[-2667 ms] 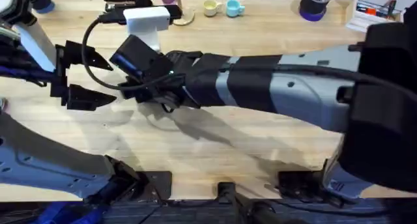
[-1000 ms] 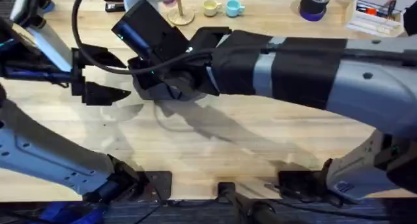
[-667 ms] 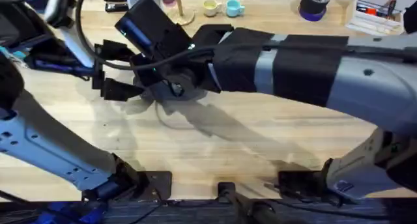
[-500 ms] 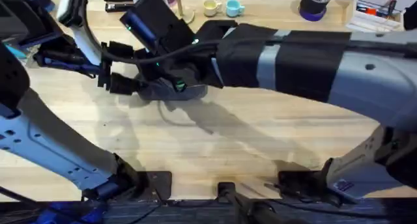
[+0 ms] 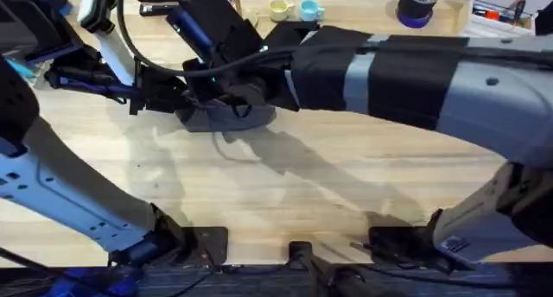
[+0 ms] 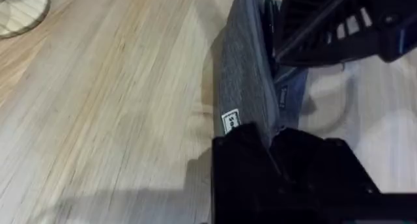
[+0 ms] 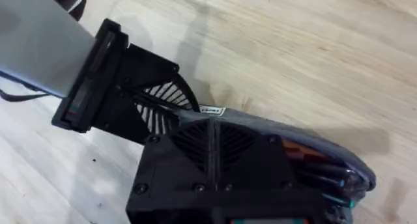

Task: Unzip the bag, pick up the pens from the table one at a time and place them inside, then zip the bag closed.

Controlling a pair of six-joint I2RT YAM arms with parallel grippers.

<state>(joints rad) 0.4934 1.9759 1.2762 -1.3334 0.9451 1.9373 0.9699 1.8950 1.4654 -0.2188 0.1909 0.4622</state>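
- Pouch position: the blue-grey pencil pouch point(image 5: 226, 117) lay on the worktop point(image 5: 328, 185), far and left of centre, with both arms bunched over it.
- The left tool point(image 6: 272, 138) sat at the pouch's left end, its black body point(image 6: 293, 178) hiding the fingertips; it looked to be touching the fabric, but I could not tell whether it was pinching or spread.
- The right tool point(image 5: 232, 94) reached across from the right and hung directly over the pouch's top; its housing point(image 7: 221, 178) blocked the fingers, so their state could not be told either.
- In the right wrist view the pouch's mouth point(image 7: 326, 172) gaped at one end, with pen shafts point(image 7: 322, 175) lying inside, among them an orange one and a teal-tipped one.
- No loose pens were seen on the bare worktop around the pouch, though the arms covered a good part of it.
- Judgement: unzipping and loading seemed done, at least mostly; what remained was drawing the zipper closed, with one tool steadying the end while the other pulled the slider.
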